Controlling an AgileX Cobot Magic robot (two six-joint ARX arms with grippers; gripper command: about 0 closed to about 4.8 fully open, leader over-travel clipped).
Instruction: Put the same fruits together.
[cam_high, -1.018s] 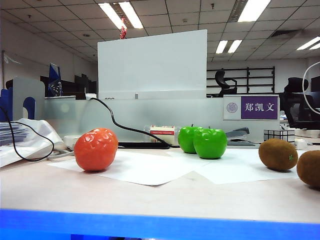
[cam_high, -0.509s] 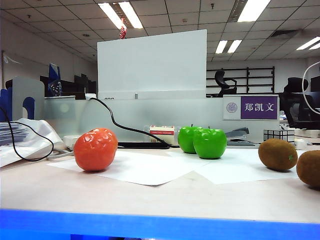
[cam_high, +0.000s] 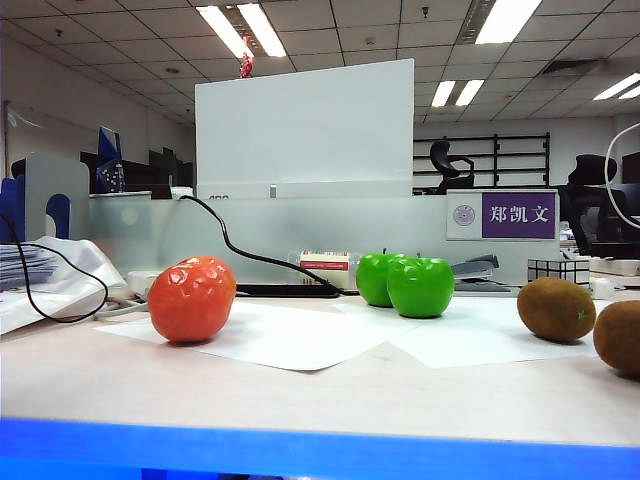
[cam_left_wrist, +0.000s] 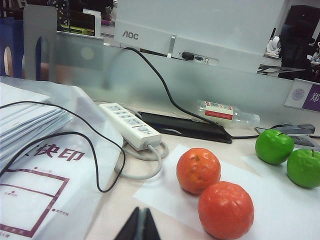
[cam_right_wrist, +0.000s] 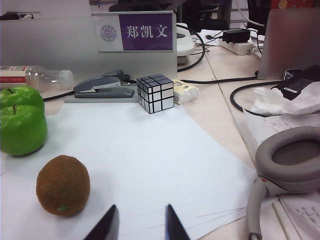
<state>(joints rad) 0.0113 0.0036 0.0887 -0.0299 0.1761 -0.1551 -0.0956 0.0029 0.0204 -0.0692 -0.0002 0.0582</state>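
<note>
Two oranges (cam_left_wrist: 198, 170) (cam_left_wrist: 226, 210) side by side on white paper (cam_left_wrist: 280, 200), touching or nearly so; from the exterior view only one orange (cam_high: 192, 298) visible, to the left on the table (cam_high: 320, 390). Round, no clear long axis; dimpled skin.

Two green apples (cam_high: 420, 287) (cam_high: 376, 277) near the middle, pressed close together, stems up, the nearer one overlapping the farther. Same pair in the left wrist view (cam_left_wrist: 274, 146) (cam_left_wrist: 304, 168) and the right wrist view (cam_right_wrist: 21, 130) (cam_right_wrist: 19, 97).

Two kiwis at the right: one (cam_high: 556, 309) lying with long axis roughly level and across the exterior view, the other (cam_high: 618, 337) cut by the frame edge, just beside it. In the right wrist view one kiwi (cam_right_wrist: 63, 185) sitting on the paper with a small green mark facing the camera.

Left gripper (cam_left_wrist: 138, 226) well above the table, held back from the oranges, fingers pressed together, holding nothing. Right gripper (cam_right_wrist: 137, 223) above the table, held back short of the kiwi, fingers spread apart, nothing between them.

Open paper between oranges and apples, and between apples and kiwis. Bare table in front up to the blue front edge (cam_high: 320, 447). Behind: power strip (cam_left_wrist: 131, 126), black cable (cam_left_wrist: 155, 80), plastic bottle (cam_left_wrist: 227, 112), stapler (cam_right_wrist: 102, 85), mirrored cube (cam_right_wrist: 156, 93). Headphones (cam_right_wrist: 285, 170) and loose papers crowding the far right side.
</note>
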